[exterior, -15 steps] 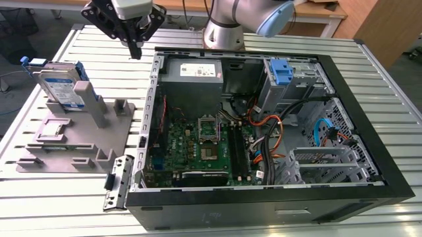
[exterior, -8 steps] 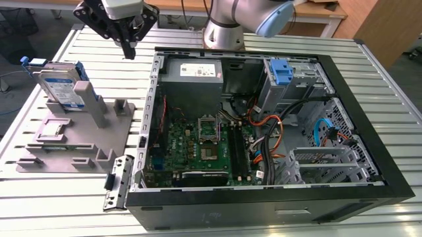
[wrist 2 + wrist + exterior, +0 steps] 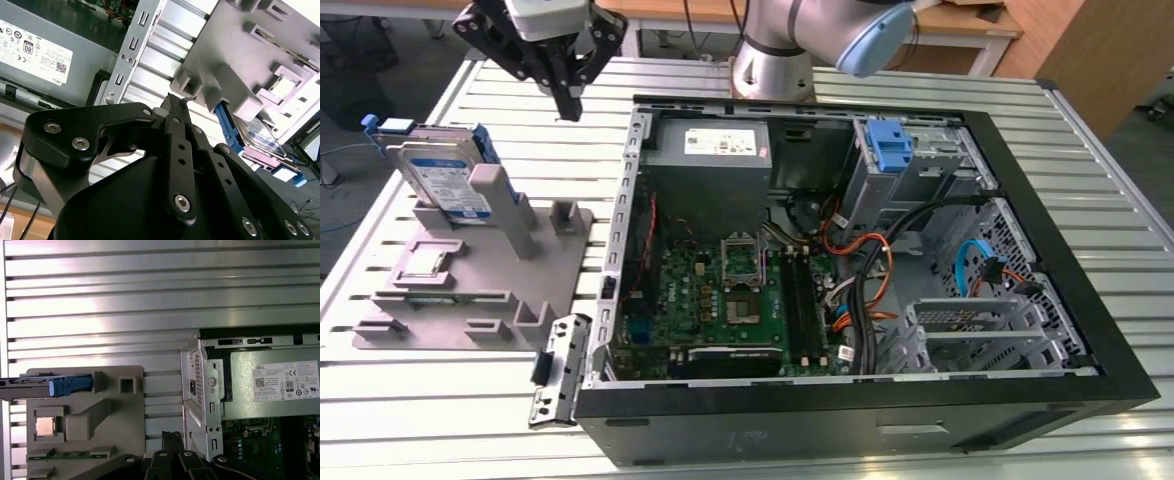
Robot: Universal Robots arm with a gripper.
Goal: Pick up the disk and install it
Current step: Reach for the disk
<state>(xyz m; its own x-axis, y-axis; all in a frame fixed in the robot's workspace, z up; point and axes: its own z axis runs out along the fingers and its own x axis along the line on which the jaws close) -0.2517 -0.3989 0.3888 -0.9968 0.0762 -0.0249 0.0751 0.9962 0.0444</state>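
The end effector point(image 3: 571, 108) hangs empty above the desk point(image 3: 440, 400), its fingers seemingly pressed together. It is between the open computer case point(image 3: 787, 440) and the grey fixture point(image 3: 454, 300), where the disk point(image 3: 447, 180) stands on edge.

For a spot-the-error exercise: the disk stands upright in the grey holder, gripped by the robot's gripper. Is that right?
No. The disk stands upright in the grey holder, but the gripper does not grip it: the exterior view shows it shut, hanging clear of the disk.
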